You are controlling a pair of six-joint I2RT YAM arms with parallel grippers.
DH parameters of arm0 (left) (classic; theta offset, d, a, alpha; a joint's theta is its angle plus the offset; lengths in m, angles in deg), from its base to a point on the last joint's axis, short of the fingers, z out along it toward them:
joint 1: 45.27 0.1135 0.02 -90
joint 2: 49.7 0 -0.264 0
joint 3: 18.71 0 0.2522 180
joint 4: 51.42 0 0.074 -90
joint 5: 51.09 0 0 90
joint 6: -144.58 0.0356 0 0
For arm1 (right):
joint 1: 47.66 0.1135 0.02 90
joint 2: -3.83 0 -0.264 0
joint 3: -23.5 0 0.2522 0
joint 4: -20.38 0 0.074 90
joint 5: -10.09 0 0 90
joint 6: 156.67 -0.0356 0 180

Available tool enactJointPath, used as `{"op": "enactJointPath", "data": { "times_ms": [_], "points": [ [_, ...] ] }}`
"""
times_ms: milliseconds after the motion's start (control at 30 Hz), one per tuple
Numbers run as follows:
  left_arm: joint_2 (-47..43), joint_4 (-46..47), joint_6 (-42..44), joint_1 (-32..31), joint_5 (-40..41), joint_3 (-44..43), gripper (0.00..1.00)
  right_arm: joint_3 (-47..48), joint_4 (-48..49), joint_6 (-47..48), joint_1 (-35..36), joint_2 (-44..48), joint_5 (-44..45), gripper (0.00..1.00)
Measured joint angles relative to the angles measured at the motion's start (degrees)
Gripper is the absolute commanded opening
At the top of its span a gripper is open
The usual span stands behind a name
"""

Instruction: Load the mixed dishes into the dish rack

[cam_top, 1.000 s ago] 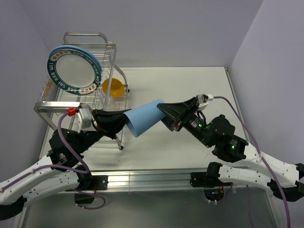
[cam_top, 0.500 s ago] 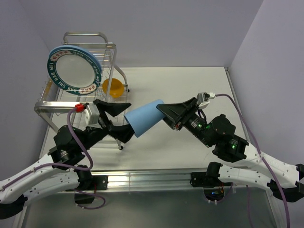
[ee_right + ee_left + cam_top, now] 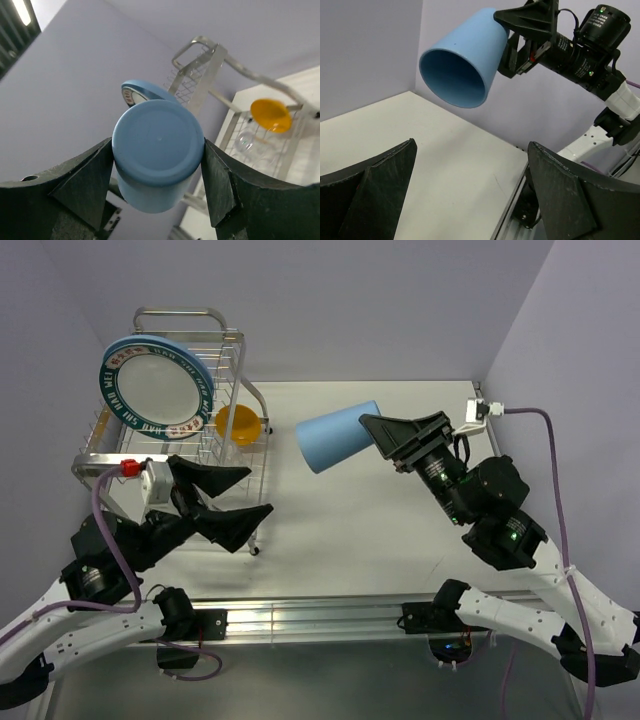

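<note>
My right gripper [image 3: 376, 436] is shut on the base of the small blue cup [image 3: 337, 436], holding it on its side in the air over the table, mouth toward the dish rack [image 3: 226, 340]. In the right wrist view both fingers press the cup [image 3: 157, 140]. My left gripper [image 3: 256, 490] is open and empty, high beside the rack's front corner, apart from the cup [image 3: 462, 55]. In the rack stand the white plate with the teal lettered rim [image 3: 156, 392] and a light-blue plate [image 3: 143, 338] behind it. The orange-yellow bowl [image 3: 238, 424] and the clear glass [image 3: 246, 142] sit in the lower tier.
The rack fills the far left corner against the purple walls [image 3: 350, 300]. White tabletop [image 3: 400, 530] spreads to the right of the rack and in front of it. A metal rail [image 3: 320, 615] runs along the near edge by the arm bases.
My left gripper opened, let go of the cup's mouth end and drew back to the left. My right gripper carried the cup up and away, to the right.
</note>
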Motion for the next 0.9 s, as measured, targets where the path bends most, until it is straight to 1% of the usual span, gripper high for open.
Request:
{"op": "enactJointPath", "data": {
  "times_ms": [100, 233, 333, 400, 600, 900],
  "points": [
    [0.04, -4.35, -2.82, 0.0, -0.33, -3.04, 0.99, 3.78, -0.2, 7.58, -0.22, -2.93, -0.59, 0.0],
    [1.18, -9.42, -7.91, 0.0, 3.23, -10.25, 0.99, 5.38, 0.96, 18.05, -0.22, -8.83, -4.02, 0.0],
    [1.55, -9.46, -11.34, 0.0, 7.3, -15.39, 0.99, 4.35, 2.91, 24.7, -0.22, -14.21, -7.06, 0.0],
    [1.36, -7.89, -12.81, 0.02, 9.31, -17.25, 0.99, 2.23, 4.35, 28.46, -0.22, -18.05, -9.18, 0.0],
    [0.83, -3.74, -14.88, 0.0, 12.02, -17.38, 0.99, -2.67, 8.52, 37.44, 0.17, -27.12, -14.78, 0.0],
    [-2.86, -3.1, -15.41, 0.0, 16.02, -14.29, 0.99, -3.56, 19.1, 47.91, 5.16, -34.29, -18.38, 0.0]
  ]
}}
